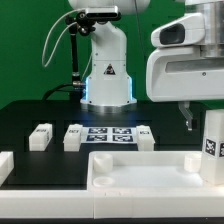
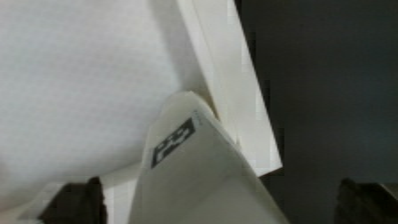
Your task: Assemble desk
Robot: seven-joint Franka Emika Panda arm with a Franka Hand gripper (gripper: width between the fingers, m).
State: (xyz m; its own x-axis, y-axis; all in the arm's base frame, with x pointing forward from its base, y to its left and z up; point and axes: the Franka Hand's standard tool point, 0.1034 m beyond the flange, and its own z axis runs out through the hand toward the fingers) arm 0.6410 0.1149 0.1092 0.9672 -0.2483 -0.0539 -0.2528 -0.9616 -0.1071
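The desk panel point(image 1: 150, 178), a wide white rimmed tray, lies at the front of the black table; in the wrist view its rim point(image 2: 224, 70) runs beside its flat face. One white leg point(image 1: 211, 146) stands upright at the panel's corner on the exterior view's right, tag facing out. My gripper point(image 1: 200, 116) hangs over this leg. In the wrist view the leg point(image 2: 199, 165) sits between my dark fingers point(image 2: 79, 203), with a gap on each side. The gripper point(image 2: 222, 206) is open and holds nothing.
Three more white legs lie in a row behind the panel: one point(image 1: 40, 136) at the exterior view's left, one point(image 1: 73, 137) beside it, one point(image 1: 143, 136) further right. The marker board point(image 1: 108, 133) lies between them. Another white block point(image 1: 5, 166) shows at the left edge. The robot base point(image 1: 108, 75) stands behind.
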